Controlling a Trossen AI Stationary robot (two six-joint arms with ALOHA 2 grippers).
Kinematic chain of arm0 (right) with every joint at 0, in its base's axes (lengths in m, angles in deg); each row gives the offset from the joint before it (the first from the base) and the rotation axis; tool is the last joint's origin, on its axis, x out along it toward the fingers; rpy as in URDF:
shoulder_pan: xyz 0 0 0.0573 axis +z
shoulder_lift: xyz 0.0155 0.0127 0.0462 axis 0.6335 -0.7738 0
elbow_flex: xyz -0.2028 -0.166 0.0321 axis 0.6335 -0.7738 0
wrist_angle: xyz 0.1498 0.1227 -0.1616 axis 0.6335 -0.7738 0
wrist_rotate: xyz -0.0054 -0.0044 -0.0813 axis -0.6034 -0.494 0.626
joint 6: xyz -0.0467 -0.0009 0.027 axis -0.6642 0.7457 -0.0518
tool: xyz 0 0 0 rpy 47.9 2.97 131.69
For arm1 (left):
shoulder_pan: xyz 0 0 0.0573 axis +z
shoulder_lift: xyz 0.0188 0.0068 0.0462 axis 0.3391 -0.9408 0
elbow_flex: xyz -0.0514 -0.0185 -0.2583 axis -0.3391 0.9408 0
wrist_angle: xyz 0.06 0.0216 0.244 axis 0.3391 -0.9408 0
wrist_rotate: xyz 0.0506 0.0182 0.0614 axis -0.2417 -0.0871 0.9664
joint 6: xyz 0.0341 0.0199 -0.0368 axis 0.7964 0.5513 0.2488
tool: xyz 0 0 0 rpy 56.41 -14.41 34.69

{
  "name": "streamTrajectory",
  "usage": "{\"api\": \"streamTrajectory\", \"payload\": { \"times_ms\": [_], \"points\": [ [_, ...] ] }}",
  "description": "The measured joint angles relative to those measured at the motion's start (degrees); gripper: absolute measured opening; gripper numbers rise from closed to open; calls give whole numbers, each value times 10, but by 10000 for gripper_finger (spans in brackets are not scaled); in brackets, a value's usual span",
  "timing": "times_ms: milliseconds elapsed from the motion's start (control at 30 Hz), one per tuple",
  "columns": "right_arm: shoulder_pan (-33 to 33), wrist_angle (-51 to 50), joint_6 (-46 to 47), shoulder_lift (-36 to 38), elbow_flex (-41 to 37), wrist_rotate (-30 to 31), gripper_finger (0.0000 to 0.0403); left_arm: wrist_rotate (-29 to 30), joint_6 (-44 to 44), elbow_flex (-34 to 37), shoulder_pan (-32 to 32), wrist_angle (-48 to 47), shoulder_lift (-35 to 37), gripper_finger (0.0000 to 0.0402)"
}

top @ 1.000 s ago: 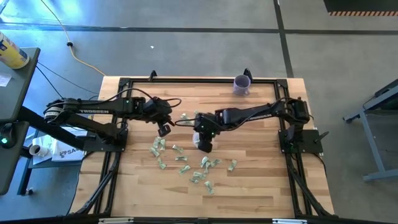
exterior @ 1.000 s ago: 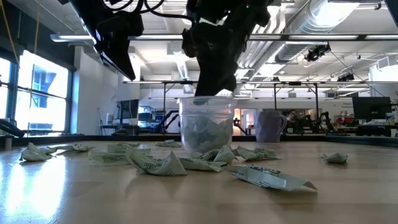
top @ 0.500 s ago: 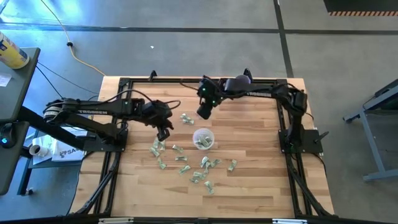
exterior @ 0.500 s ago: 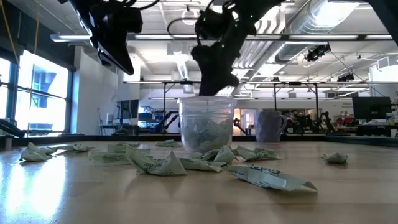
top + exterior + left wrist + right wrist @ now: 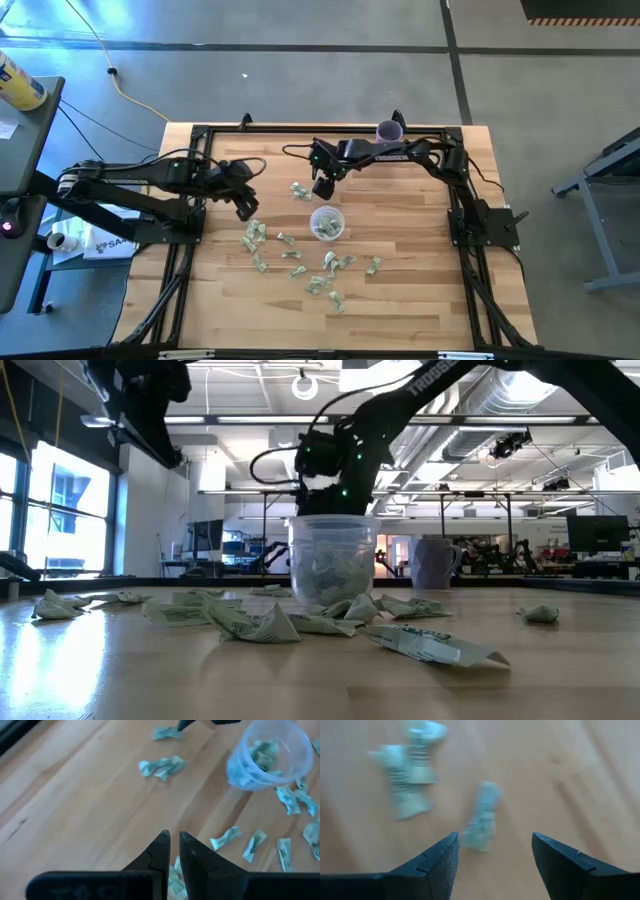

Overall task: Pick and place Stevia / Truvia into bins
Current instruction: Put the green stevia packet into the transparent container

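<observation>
The clear cup stands mid-table, partly filled with pale green Stevia packets. More packets lie around it, most on its near side and a few at its left. My right gripper hangs open just beyond the cup's far side, over a loose packet that it does not touch. Two more packets lie beside that one. My left gripper hovers left of the cup, nearly shut. My left gripper holds nothing between its two fingers, which stand a sliver apart. The fingers slant downward from the table's left. They are lifted clear of the table.
A purple cup stands at the far edge, right of centre. The black frame rail runs around the tabletop. Bare wood lies between the left gripper and the far packets, and along the near edge.
My right gripper has left its place over the cup, swung toward the far edge, then dropped lower behind the cup, over the far packets. My left gripper has drawn back toward the table's left edge and risen a little. The cup and loose packets have stayed put.
</observation>
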Motion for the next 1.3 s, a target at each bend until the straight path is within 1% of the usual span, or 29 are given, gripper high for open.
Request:
{"api": "streamTrajectory", "payload": {
  "times_ms": [67,233,367,467,600,767,900,1100,1300],
  "points": [
    [-6,-2,0,-12,6,12,237,14,-22,0,0,-5,12,74],
    [-11,0,0,-33,40,-16,228,44,-30,0,0,-14,33,74],
    [-4,-14,1,-41,53,-14,223,57,-30,0,0,-14,33,74],
    [2,-15,-2,-37,70,-2,220,58,-32,0,0,-16,33,74],
    [6,-11,-9,-44,71,0,214,58,-33,0,0,-16,33,74],
    [7,-20,18,-61,70,19,204,62,-34,0,0,-36,33,74],
    [7,-22,34,-65,70,17,193,62,-38,0,0,-46,33,74],
    [7,-27,35,-65,70,17,174,62,-38,0,0,-46,33,74],
    [7,-31,31,-65,70,17,167,62,-36,0,0,-46,33,74]
  ]
}}
